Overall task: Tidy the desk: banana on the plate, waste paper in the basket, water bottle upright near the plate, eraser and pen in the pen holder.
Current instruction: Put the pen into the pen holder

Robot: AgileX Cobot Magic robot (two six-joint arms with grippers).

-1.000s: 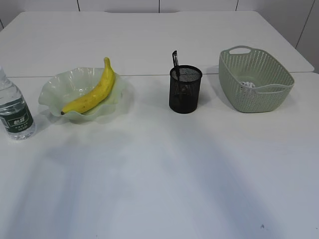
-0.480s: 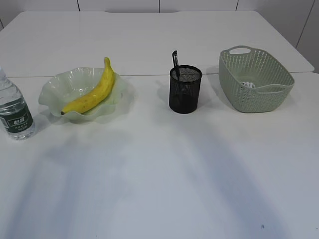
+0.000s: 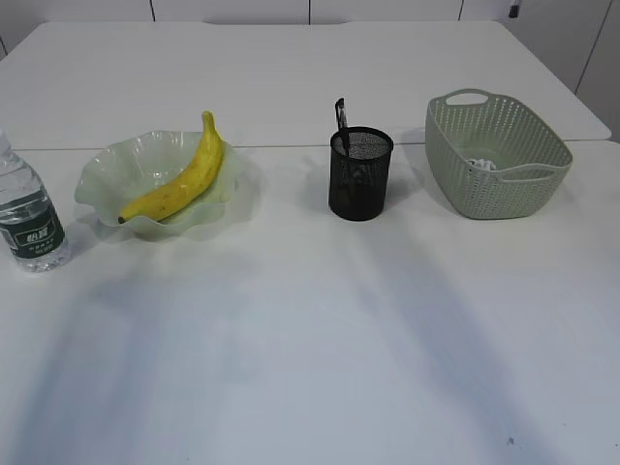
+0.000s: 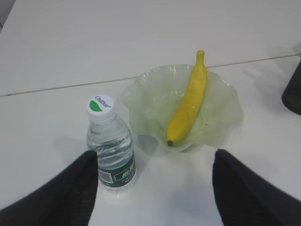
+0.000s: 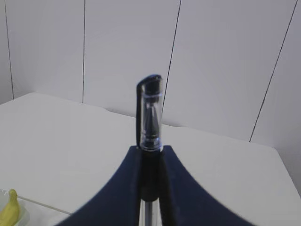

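A yellow banana (image 3: 184, 179) lies in the pale green plate (image 3: 107, 165). Left of the plate stands the water bottle (image 3: 29, 223), upright. One pen (image 3: 339, 114) sticks out of the black mesh pen holder (image 3: 359, 174). White waste paper (image 3: 481, 165) lies in the green basket (image 3: 504, 189). The eraser is hidden. Neither arm shows in the exterior view. My left gripper (image 4: 155, 155) hangs open above the table, in front of the bottle (image 4: 110, 146) and the plate (image 4: 225, 117). My right gripper (image 5: 150, 153) is shut on a second pen (image 5: 149, 113), clear cap outward.
The table is two white tops joined by a seam (image 3: 291, 145) behind the plate. White wall panels (image 5: 211, 61) stand beyond the far edge. Arm shadows fall across the front of the table.
The objects on the table have not moved. The arm shadows on the table have shifted slightly, and a small dark tip has appeared at the top right of the exterior view.
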